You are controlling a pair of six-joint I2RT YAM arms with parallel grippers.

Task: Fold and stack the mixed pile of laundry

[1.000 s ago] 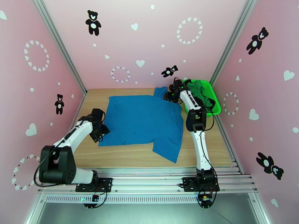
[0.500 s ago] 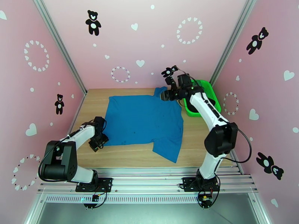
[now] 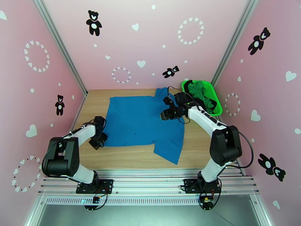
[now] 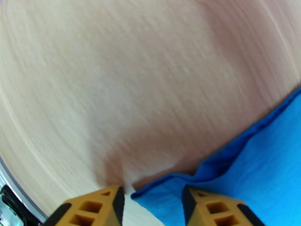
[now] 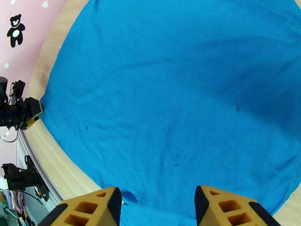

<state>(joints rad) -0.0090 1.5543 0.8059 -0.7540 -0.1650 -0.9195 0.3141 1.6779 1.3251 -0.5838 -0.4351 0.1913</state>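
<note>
Blue cotton-like cloth takes up most of the table: you have the blue T-shirt spread flat and face-on to the top camera. Its long axis runs left to right. The hem edge lies toward the left arm and the shoulder end toward the green mesh basket. One sleeve points to the far wall, the other to the near edge. Your left gripper sits low at the near-left hem corner. In the left wrist view its jaws stand apart, with the tip of that corner lying on the table between them and not pinched. The rest of the shirt runs off to the right of that view. Your right gripper hangs above the shoulder end of the shirt, pointing toward the left arm. From its wrist camera the jaws are apart, nothing between them, and the shirt lies spread below. The basket stands in the far-right corner, apart from the shirt. A green garment is bunched inside it, with black cloth showing beside it. How those two lie cannot be told.
</note>
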